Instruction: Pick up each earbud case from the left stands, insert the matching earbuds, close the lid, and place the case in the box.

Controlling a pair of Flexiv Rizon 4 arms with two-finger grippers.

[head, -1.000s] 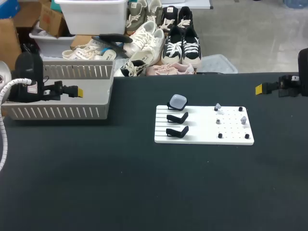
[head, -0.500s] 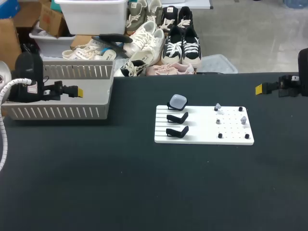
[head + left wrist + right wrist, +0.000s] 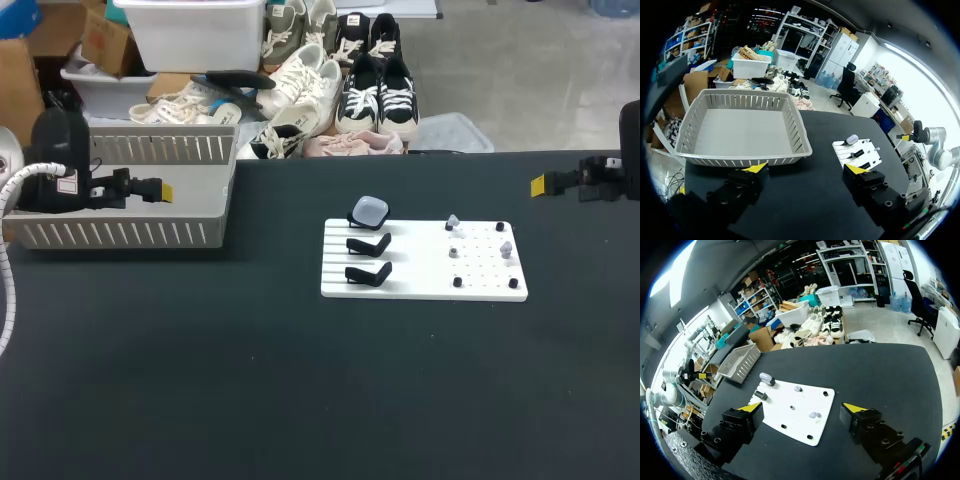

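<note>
A white board (image 3: 424,262) lies mid-table with three black stands along its left side. The farthest stand holds a pale grey earbud case (image 3: 369,211); the two nearer stands (image 3: 369,245) are bare. Small earbuds (image 3: 452,222) sit on the board's pegged right half. My left gripper (image 3: 160,189) hangs open over the grey slatted box (image 3: 120,236) at the left. In its wrist view the left gripper (image 3: 807,169) has the box (image 3: 745,131) ahead and the board (image 3: 860,153) off to the right. My right gripper (image 3: 540,185) stands open at the far right; in its wrist view the right gripper (image 3: 805,406) faces the board (image 3: 797,410) and case (image 3: 766,377).
The grey slatted box occupies the table's back left corner. Dark tabletop (image 3: 300,380) stretches in front of the board and between board and box.
</note>
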